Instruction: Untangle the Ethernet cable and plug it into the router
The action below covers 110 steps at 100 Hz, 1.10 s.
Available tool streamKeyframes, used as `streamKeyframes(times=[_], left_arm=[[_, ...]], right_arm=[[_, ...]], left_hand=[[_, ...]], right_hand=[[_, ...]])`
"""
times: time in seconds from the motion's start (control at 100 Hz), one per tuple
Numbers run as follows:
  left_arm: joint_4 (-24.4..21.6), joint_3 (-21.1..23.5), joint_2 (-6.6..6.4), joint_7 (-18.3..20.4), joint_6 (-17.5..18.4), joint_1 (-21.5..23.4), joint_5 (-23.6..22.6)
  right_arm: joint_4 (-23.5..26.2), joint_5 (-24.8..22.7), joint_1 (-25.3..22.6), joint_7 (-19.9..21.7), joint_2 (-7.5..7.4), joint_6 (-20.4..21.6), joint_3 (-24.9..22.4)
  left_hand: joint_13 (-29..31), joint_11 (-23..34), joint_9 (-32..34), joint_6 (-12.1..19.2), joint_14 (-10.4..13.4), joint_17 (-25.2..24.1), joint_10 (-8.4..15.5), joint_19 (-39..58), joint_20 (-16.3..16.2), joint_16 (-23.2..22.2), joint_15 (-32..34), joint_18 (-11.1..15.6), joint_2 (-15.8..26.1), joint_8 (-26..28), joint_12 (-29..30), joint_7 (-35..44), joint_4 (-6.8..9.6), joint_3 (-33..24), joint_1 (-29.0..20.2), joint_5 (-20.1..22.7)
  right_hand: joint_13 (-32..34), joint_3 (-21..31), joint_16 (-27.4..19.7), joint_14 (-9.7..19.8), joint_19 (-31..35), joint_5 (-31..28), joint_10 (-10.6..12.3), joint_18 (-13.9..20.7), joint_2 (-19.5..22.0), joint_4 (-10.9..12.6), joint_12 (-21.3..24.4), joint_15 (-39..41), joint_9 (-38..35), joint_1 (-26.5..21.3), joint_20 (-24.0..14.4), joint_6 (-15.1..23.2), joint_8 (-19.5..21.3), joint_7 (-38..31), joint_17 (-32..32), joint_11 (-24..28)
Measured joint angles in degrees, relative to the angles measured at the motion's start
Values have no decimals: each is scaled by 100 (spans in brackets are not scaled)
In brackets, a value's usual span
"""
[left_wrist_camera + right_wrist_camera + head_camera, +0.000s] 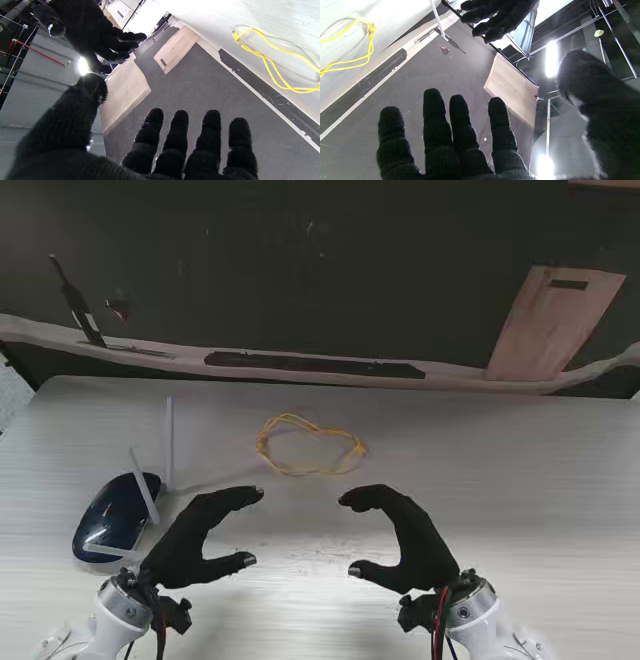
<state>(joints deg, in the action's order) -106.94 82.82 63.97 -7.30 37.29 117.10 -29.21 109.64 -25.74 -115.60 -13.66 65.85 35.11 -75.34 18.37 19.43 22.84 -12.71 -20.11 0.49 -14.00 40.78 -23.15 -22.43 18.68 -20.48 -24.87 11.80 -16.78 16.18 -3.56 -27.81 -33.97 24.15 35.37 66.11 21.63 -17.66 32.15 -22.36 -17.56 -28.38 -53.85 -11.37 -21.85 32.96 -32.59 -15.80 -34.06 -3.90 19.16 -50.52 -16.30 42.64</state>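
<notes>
A thin yellow Ethernet cable (308, 446) lies in a loose tangled loop on the white table (540, 480), farther from me than both hands; it also shows in the wrist views (272, 67) (350, 47). The dark blue router (116, 516) with white antennas (168, 442) rests at the left. My left hand (200, 537) in a black glove hovers open beside the router, fingers spread and empty. My right hand (400, 537) faces it, likewise open and empty. Each wrist view catches the opposite hand (95, 32) (500, 17).
Beyond the table's far edge rises a dark panel with a black strip (315, 364). A wooden board (555, 320) leans at the far right. A black stand (78, 305) rises at the far left.
</notes>
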Motion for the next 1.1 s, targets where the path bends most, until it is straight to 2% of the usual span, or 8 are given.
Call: streamKeyframes(times=[0.41,0.58,0.69,0.9,1.01,1.1], left_arm=[[-43,32,11,-55,-45,97,-134],[-43,-3,11,-75,-88,86,-135],[-59,-12,11,-75,-159,96,-190],[-44,-8,12,-69,-168,78,-152],[-27,-7,14,-66,-168,70,-101],[-27,4,16,-65,-169,77,-99]], right_arm=[[-74,-106,79,-75,-3,-219,64],[-256,-453,263,-213,-4,-661,157],[-422,-401,407,-183,-17,-905,254],[-780,-428,977,37,-64,-1485,596],[-1050,-416,1459,328,-111,-1678,853],[-1313,-330,1920,413,-146,-1838,1187]], left_hand=[[0,0,0,1,0,0,0,-1,0,0,0,0,0,0,0,4,0,7,0,0],[0,0,0,2,0,0,0,-2,0,0,0,0,0,0,0,10,0,7,0,0],[0,0,0,2,0,0,0,-3,0,0,0,0,61,0,0,18,0,9,0,0],[0,0,0,2,0,0,0,-4,0,0,0,0,54,0,0,21,0,9,0,0],[0,0,0,2,0,0,0,-4,0,0,0,0,54,0,0,21,0,9,0,0],[2,0,0,3,0,0,0,-4,0,0,0,0,54,0,0,9,0,35,0,-90]], right_hand=[[0,0,0,0,-30,-6,0,12,23,-1,0,0,0,-5,-58,0,-1,0,-1,0],[0,-108,0,0,-68,-25,0,16,91,-1,0,0,0,-72,-68,0,-1,0,-6,0],[0,-198,0,0,-91,-39,0,19,98,-1,0,0,0,-211,-73,0,-1,9,-6,0],[0,-220,0,0,-118,-104,0,48,165,-1,0,0,0,-421,-104,-6,-3,12,-6,0],[-1,-223,0,0,-146,-179,0,86,166,-1,0,0,0,-422,-110,-16,-4,35,-6,0],[-48,-222,0,0,-177,-179,0,154,166,-1,0,-36,0,-422,-112,-21,-33,67,-3,0]])
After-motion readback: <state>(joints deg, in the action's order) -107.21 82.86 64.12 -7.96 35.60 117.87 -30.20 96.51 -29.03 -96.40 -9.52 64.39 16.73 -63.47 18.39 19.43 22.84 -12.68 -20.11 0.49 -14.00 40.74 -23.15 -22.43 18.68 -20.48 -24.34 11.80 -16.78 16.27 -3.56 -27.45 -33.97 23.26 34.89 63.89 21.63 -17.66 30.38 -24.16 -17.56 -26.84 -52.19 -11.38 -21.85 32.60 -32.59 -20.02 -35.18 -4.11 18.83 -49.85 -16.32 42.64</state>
